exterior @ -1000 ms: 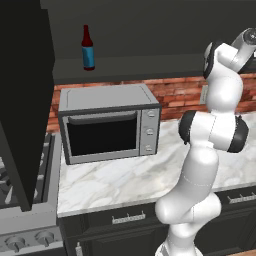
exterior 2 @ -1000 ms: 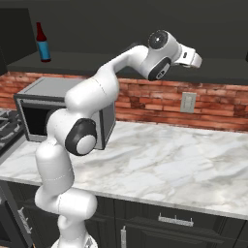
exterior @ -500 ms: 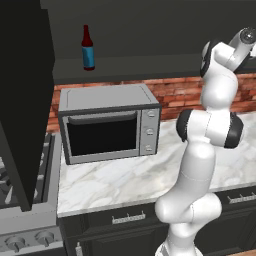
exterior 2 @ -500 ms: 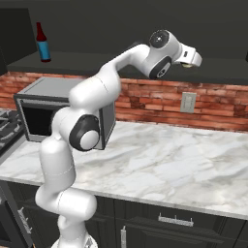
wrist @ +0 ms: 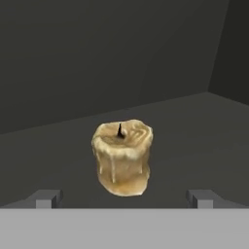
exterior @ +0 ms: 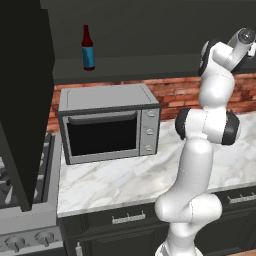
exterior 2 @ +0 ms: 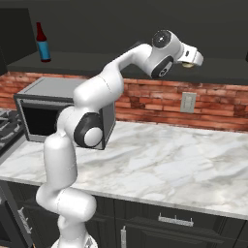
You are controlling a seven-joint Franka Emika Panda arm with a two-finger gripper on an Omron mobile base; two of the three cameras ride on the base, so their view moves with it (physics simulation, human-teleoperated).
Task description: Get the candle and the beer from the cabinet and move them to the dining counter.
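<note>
Two items remain uncollected. Your gripper [wrist: 124, 198] has edged closer to the candle [wrist: 122, 157] on the cabinet [wrist: 185, 121] shelf, fingers [wrist: 47, 198] spread wide either side, nothing gripped. The beer [exterior: 88, 48] stands untouched, well apart.

I saw the candle [wrist: 121, 157], a squat tan-yellow lump with drips down its sides and a short black wick, standing upright on the dark floor of the cabinet [wrist: 97, 58]. The beer [exterior: 88, 48], a slim red-brown bottle with a blue label, stood upright well apart on the same cabinet floor.
</note>
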